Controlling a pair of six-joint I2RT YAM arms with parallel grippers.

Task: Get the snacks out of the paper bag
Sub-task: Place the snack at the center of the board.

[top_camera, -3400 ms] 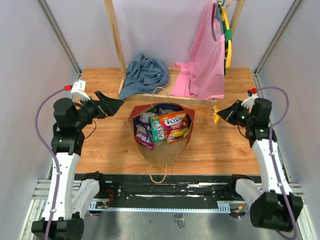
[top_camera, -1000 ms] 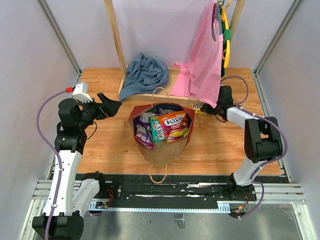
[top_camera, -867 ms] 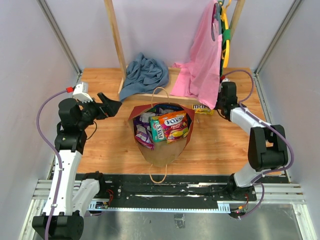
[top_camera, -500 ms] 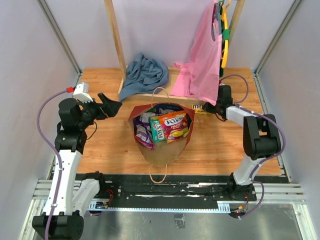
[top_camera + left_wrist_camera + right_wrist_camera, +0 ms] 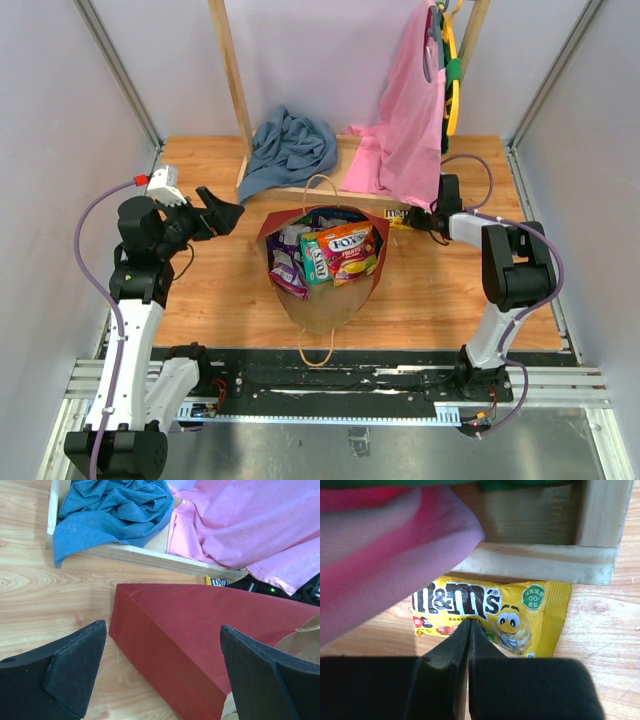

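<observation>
The paper bag (image 5: 325, 300), red outside and brown inside, stands mid-table, open and full of snacks (image 5: 338, 252): purple, green and orange packets. A yellow M&M's packet (image 5: 405, 215) lies flat on the table behind and to the right of the bag, under the pink garment's hem. My right gripper (image 5: 425, 217) is low at that packet; in the right wrist view its jaws (image 5: 469, 622) are pressed together with nothing between them, tips over the packet (image 5: 520, 610). My left gripper (image 5: 232, 211) is open and empty left of the bag; its wrist view (image 5: 162, 630) shows the bag's red side (image 5: 200, 625).
A blue-grey cloth (image 5: 290, 145) and a pink garment (image 5: 405, 130) lie and hang on a wooden rack (image 5: 228, 70) at the back; its base rail (image 5: 545, 562) runs just behind the M&M's packet. The bag's twine handle (image 5: 318, 352) reaches the near edge.
My right arm has swung from the right side in to the back middle with the yellow packet, which now lies on the table. The left arm has barely moved.
</observation>
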